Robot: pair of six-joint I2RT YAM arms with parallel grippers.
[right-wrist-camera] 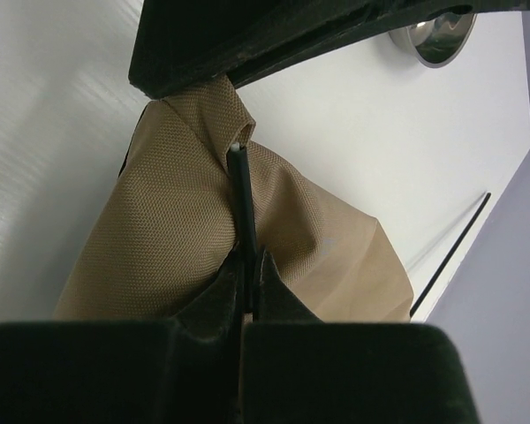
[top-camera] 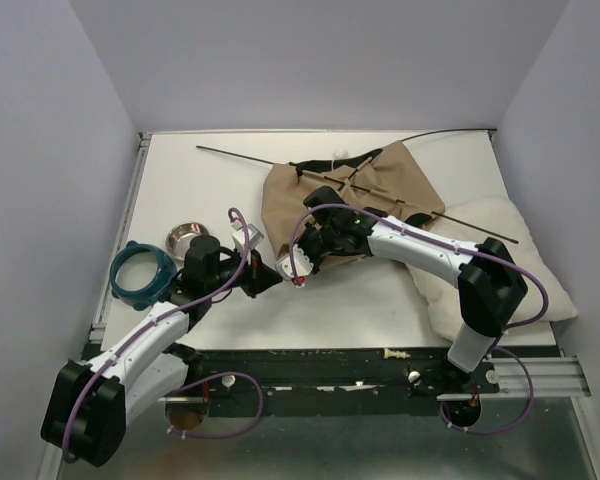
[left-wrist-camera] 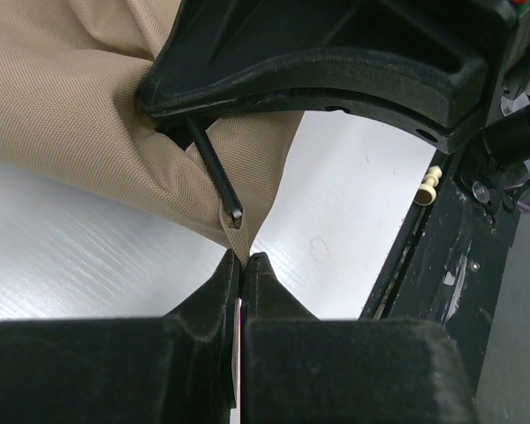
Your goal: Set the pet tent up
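From above, the pet tent (top-camera: 380,195) lies collapsed on the desk (top-camera: 210,190), on the far side of the steel bowl (top-camera: 185,238) and toward the white cushion (top-camera: 510,265), just beside that cushion's edge. A long black pole (top-camera: 245,156) projects from the fabric across the desk beyond the bowl. The left pincer (top-camera: 270,278) and right pincer (top-camera: 305,262) meet at the tent corner nearest the bowl. Left wrist view: the left pincer (left-wrist-camera: 241,265) is clenched on the very point of the fabric corner (left-wrist-camera: 234,231), which is drawn to a peak. The gripped pole (left-wrist-camera: 214,172) descends from the right pincer's black body toward that peak. Its bare tip sits just beside a small opening in the corner and is visibly outside it. Right wrist view: the right pincer (right-wrist-camera: 250,265) is clenched on the pole. The pole stands out of the jaws with its long axis aimed at the corner held under the left pincer, and the bowl (right-wrist-camera: 437,40) shows beyond. Judgement: the step in hand is seating the pole end in the corner pocket. The coming move turns on axis alignment, since the pocket lies directly ahead of the tip, along the pole. The right arm carries the pole and should advance it; the left need only anchor the corner.
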